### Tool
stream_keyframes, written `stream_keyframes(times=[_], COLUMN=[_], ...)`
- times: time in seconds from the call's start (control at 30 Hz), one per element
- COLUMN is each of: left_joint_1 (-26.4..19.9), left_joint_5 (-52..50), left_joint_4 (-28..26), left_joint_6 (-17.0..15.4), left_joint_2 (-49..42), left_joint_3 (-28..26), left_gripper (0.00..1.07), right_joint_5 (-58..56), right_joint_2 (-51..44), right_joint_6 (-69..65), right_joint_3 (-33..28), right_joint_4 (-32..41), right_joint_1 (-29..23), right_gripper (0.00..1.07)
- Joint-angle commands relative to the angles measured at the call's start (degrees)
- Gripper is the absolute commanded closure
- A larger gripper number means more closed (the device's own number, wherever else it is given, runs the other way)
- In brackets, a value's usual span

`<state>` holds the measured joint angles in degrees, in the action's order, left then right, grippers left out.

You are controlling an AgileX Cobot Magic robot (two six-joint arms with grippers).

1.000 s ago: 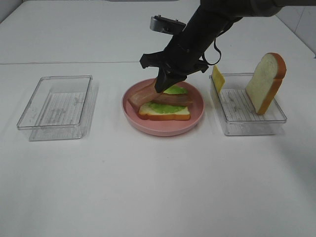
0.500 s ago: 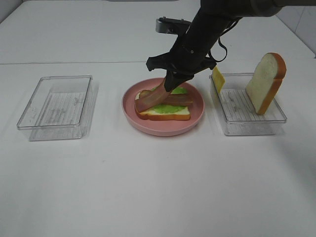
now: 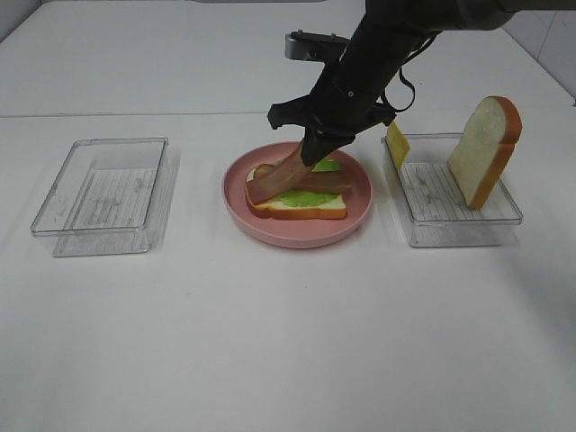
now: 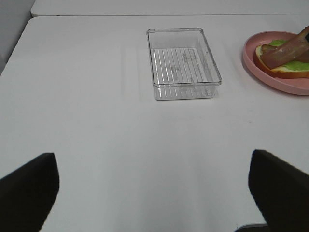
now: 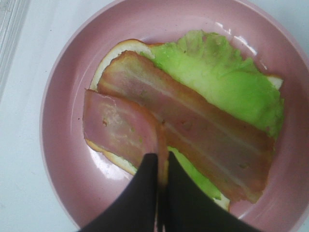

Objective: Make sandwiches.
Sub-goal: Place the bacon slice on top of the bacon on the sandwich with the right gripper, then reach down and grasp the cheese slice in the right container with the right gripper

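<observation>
- The right fingers (image 5: 145,193) are pressed together and pinch one end of a thin pink ham slice (image 5: 120,125). That end is lifted, and the other end rests on the half-built sandwich (image 3: 301,205).
- The half-built sandwich lies on a round pink plate (image 3: 360,211) in the middle of the white tabletop (image 3: 270,342). It has a white bread slice with orange-brown crust at the bottom, a green lettuce leaf (image 5: 227,82) on that, and a brown bacon strip (image 5: 203,135) across the lettuce. The ham touches the bacon's edge.
- The left fingers (image 4: 29,188) stand wide apart with nothing between them, above bare tabletop and well apart from the plate.
- A clear plastic tray (image 3: 459,229) just right of the plate holds a second bread slice (image 3: 486,148) standing on edge. A yellow cheese square (image 3: 397,142) leans at the end toward the plate.
- Another clear plastic tray (image 3: 99,193) sits well left of the plate.
- In the high view the right arm hides the plate's far rim.
</observation>
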<state>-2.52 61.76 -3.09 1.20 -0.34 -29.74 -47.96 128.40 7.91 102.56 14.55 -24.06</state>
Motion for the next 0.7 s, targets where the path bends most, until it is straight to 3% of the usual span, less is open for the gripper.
stream_keyframes(times=[0.03,0.07,0.1,0.13,0.17,0.2,0.23,0.27,0.33,0.7], left_joint_1=[0.3,0.3,0.3,0.3,0.3,0.3,0.3,0.3,0.3,0.3], left_joint_5=[-0.5,-0.5,-0.5,-0.5,-0.5,-0.5,-0.5,-0.5,-0.5,-0.5], left_joint_4=[-0.1,-0.1,-0.1,-0.1,-0.1,-0.1,-0.1,-0.1,-0.1,-0.1], left_joint_6=[-0.2,-0.2,-0.2,-0.2,-0.2,-0.2,-0.2,-0.2,-0.2,-0.2], left_joint_2=[-1.3,-1.3,-1.3,-1.3,-1.3,-1.3,-1.3,-1.3,-1.3,-1.3], left_joint_3=[0.1,0.1,0.1,0.1,0.1,0.1,0.1,0.1,0.1,0.1], left_gripper=[0.04,0.04,0.04,0.04,0.04,0.04,0.04,0.04,0.04,0.04], right_joint_5=[0.5,0.5,0.5,0.5,0.5,0.3,0.3,0.6,0.6,-1.8], right_joint_2=[0.0,0.0,-0.2,-0.2,-0.2,-0.8,-0.8,-1.4,-1.9,-8.5], right_joint_6=[-0.7,-0.7,-0.9,-0.9,-0.9,-0.9,-0.9,-0.9,-0.9,-5.4], right_joint_3=[0.3,0.3,0.3,0.3,0.3,0.3,0.3,0.3,0.3,0.9], right_joint_4=[-0.5,-0.5,-0.6,-0.6,-0.9,-1.5,-1.5,-1.8,-2.1,-4.6], right_joint_1=[0.1,0.1,0.1,0.1,0.1,0.1,0.1,0.1,0.1,0.2], right_gripper=[0.79,0.79,0.60,0.60,0.49,0.30,0.30,0.14,0.10,0.10])
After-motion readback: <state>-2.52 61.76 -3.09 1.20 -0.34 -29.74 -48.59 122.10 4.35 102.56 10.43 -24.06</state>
